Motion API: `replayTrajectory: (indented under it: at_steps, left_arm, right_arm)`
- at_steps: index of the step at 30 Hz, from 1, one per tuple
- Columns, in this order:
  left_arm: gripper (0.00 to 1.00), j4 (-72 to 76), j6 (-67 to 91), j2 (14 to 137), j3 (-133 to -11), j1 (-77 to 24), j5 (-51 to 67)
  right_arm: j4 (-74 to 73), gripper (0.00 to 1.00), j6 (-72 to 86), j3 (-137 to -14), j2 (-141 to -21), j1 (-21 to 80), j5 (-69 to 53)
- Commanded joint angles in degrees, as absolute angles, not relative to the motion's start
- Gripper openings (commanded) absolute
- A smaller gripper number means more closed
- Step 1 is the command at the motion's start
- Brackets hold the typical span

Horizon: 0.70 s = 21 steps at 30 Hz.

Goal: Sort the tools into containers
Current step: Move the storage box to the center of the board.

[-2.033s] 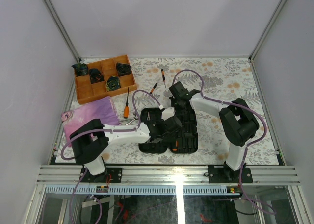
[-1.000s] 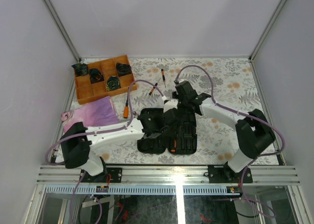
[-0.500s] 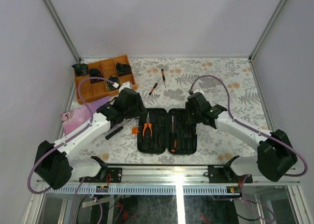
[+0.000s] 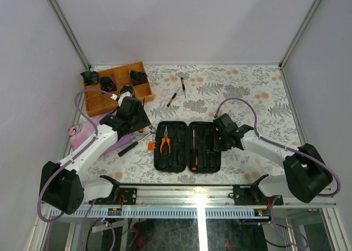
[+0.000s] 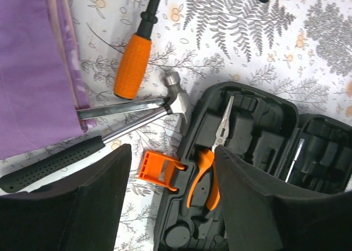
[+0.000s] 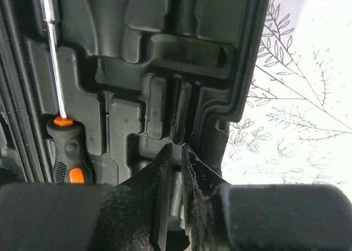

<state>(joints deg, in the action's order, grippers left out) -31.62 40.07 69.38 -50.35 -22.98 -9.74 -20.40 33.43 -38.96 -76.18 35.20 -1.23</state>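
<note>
Hammer handle is in plain view | left gripper [image 5: 170, 153] spread wide; right gripper [image 6: 175, 152] pinched together over case [image 6: 181, 53]

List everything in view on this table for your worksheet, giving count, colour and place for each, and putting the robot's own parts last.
tool case: one, black, open flat, near middle of the table.
pliers: one, orange-handled, in the case's left half.
cased screwdriver: one, black-and-orange handle, in the case's right half.
orange tab: one, at the case's left edge.
hammer: one, steel head, black handle, left of the case.
loose screwdriver: one, orange handle, beyond the hammer.
small drivers: two, orange-and-black, beyond the case.
wooden tray: one, orange-brown, far left, dark items inside.
purple cloth: one, left side.
left gripper: open, left of the case.
right gripper: shut, over the case's right half.
</note>
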Motion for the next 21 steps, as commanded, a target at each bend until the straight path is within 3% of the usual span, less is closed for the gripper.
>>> replayTrajectory:
  at_steps: [1, 9, 17, 21]
  left_arm:
    - [0.61, -33.28, 38.85, 70.30, -49.44, -22.03, -12.06]
    - [0.62, -34.00, 38.25, 72.73, -49.36, -21.80, -13.09]
    - [0.61, -34.32, 35.16, 75.50, -50.86, -21.80, -11.64]
    - [0.60, -34.45, 34.15, 76.98, -51.43, -21.79, -11.28]
  right_arm:
    - [-23.43, 0.18, 34.03, -40.48, -78.28, 34.15, 4.24]
    - [-29.20, 0.17, 32.29, -44.99, -79.21, 32.75, 17.80]
    - [-28.94, 0.19, 25.79, -50.73, -85.14, 27.87, 19.28]
    - [-26.45, 0.21, 22.46, -52.11, -82.52, 27.42, 15.12]
